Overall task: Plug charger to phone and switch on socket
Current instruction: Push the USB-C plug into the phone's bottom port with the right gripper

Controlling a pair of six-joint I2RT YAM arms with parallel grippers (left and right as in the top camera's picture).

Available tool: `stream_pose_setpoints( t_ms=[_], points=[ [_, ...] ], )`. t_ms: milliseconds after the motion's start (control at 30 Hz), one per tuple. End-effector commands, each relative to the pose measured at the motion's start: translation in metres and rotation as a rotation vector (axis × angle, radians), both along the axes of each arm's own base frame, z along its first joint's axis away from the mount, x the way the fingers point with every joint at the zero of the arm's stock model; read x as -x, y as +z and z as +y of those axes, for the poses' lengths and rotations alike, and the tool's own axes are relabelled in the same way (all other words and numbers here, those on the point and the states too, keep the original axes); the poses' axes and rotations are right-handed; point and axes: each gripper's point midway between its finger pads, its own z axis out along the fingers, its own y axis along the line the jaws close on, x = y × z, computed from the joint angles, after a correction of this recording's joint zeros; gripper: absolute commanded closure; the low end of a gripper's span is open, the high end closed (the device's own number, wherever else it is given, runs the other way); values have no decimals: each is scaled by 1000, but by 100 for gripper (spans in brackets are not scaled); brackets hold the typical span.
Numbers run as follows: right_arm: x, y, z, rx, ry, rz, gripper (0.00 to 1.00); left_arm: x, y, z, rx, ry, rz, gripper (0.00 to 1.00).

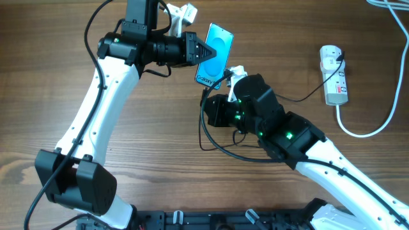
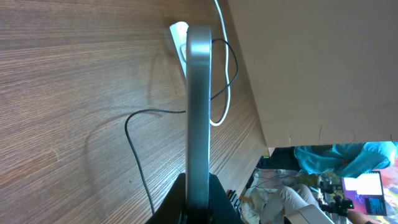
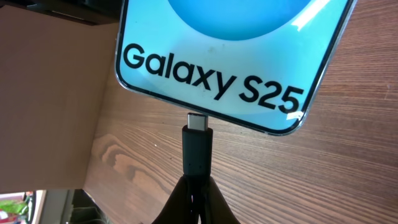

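Left gripper (image 1: 204, 51) clamps the slim turquoise-screened phone (image 3: 230, 56); right gripper (image 3: 198, 193) pinches the thin black charger connector (image 3: 198, 146): square its tip to the phone's bottom edge, push straight in

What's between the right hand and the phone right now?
Only the charger: its black connector, pinched in the right hand, spans the gap, metal tip at the bottom edge of the phone. The right wrist view shows it.
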Motion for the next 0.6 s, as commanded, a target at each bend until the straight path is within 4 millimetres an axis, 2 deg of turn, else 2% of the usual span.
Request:
stream_pose_setpoints(
  t_ms=[0, 567],
  points=[
    [-4, 17, -3, -24, -25, -36, 95, 1, 6, -3, 27, -34, -25, 96],
    [-7, 17, -6, -29, -48, -28, 95, 3, 6, -3, 31, -40, -17, 96]
  ],
)
